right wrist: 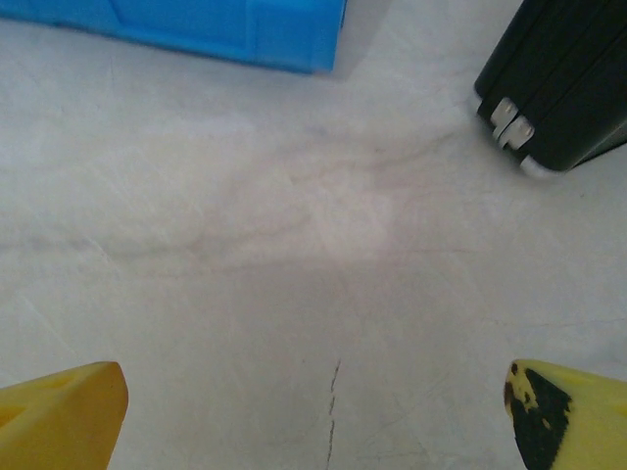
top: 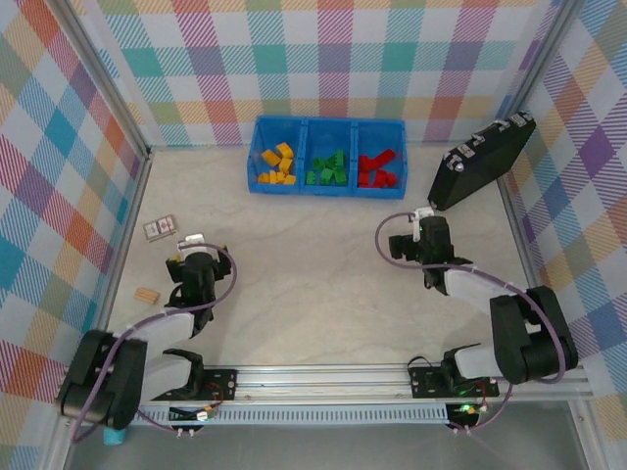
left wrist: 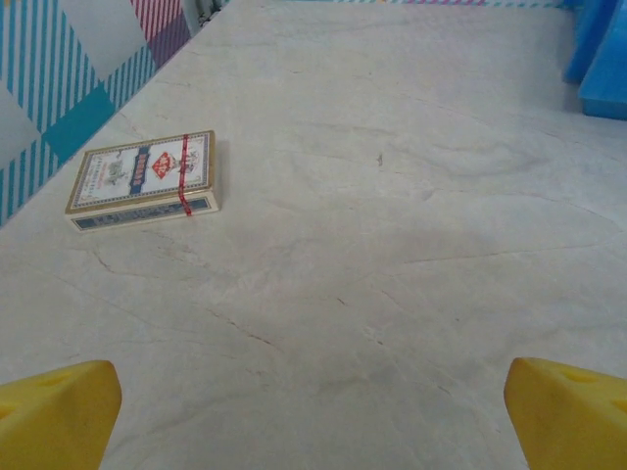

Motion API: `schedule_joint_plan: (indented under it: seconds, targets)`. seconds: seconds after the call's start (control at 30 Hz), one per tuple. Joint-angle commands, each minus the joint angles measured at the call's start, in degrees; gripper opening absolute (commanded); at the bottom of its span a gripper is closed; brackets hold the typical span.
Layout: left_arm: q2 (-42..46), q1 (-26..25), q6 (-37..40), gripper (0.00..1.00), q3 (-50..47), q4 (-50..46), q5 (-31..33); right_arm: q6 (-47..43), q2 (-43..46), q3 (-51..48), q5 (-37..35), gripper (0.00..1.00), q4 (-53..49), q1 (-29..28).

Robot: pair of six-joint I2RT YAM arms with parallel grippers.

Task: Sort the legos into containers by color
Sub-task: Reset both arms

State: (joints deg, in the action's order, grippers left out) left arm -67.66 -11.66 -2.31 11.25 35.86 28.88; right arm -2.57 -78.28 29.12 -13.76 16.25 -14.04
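Observation:
The bright-blue tray [top: 326, 124] stands at the back of the table with three compartments. Yellow-orange legos [top: 277, 164] lie in the left one, green legos [top: 327, 168] in the middle one, red legos [top: 377, 168] in the right one. My left gripper [top: 191, 242] hovers at the middle left, open, with bare table between its yellow fingers [left wrist: 59, 411]. My right gripper [top: 423, 214] hovers at the middle right, open too, nothing between its fingers [right wrist: 61, 416]. A corner of the tray [right wrist: 245, 29] shows at the top of the right wrist view.
A printed card box [top: 160, 228] lies by the left wall, seen close as the card box [left wrist: 145, 179]. A tan wooden block [top: 147, 295] sits near the left arm. A black case [top: 482, 162] leans at the right wall, its corner [right wrist: 558, 88] ahead of the right gripper.

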Motion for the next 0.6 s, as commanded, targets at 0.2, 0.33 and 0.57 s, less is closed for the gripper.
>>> schedule_joint_plan:
  seconds: [0.2,0.33,0.57]
  targets:
    - [-25.52,1.25,7.07,1.00,4.39,33.55,-6.74,-5.61,-2.41,-5.84,8.09,0.99,25.49,5.41]
    - [-23.72,2.17,5.97,1.00,7.66,24.54,-8.98,-3.65,-4.03,-4.80,18.77,0.99,24.60,10.33]
    - [-22.90,5.20,2.75,1.00,11.43,15.23,-12.18,2.13,-9.48,-5.35,18.85,0.99,30.52,14.12]
